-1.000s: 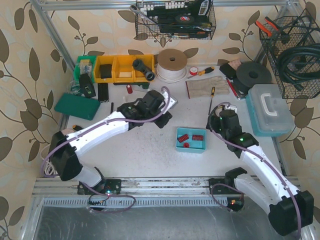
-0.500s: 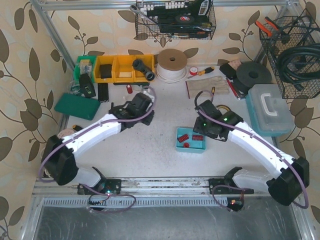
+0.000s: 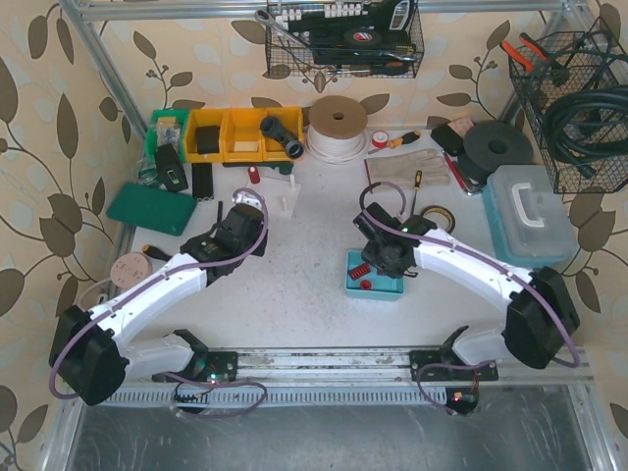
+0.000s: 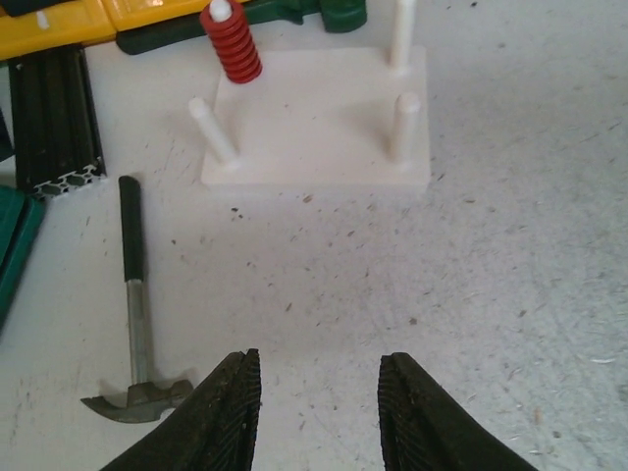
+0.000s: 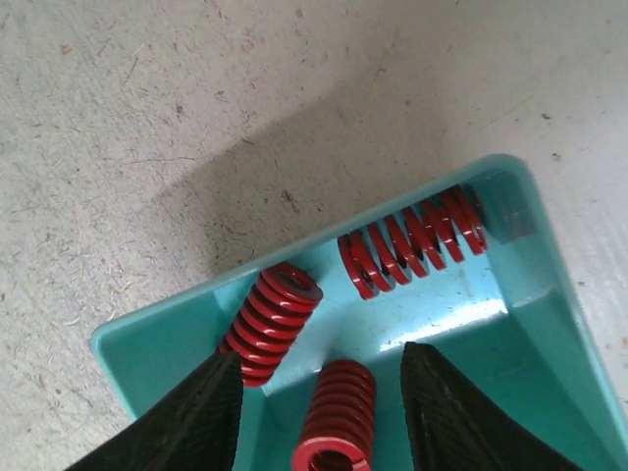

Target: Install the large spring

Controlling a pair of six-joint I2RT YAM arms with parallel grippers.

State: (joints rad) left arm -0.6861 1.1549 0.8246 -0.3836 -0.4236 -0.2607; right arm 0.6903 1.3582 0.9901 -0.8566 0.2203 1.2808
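Observation:
A teal tray (image 5: 157, 343) (image 3: 388, 287) holds three red springs. My right gripper (image 5: 322, 351) (image 3: 379, 257) hovers above it, open, its jaws still short of one upright spring (image 5: 339, 417). Another spring (image 5: 270, 316) leans by the left finger and a longer one (image 5: 412, 240) lies at the tray's far wall. Which one is the large spring I cannot tell. The white peg plate (image 4: 314, 128) (image 3: 287, 199) carries one red spring (image 4: 232, 44) on its back-left peg. My left gripper (image 4: 319, 358) (image 3: 253, 221) hovers open and empty, short of the plate.
A small hammer (image 4: 132, 314) lies left of the left fingers, with black extrusion (image 4: 49, 118) beyond it. Yellow bins (image 3: 231, 134) and a green case (image 3: 152, 208) sit at the back left. A teal toolbox (image 3: 530, 211) stands at the right, and screwdrivers (image 3: 415, 186) lie behind the tray.
The right arm swung left over the teal tray and its jaws narrowed above the springs. The left arm drew back from the peg plate toward the near left.

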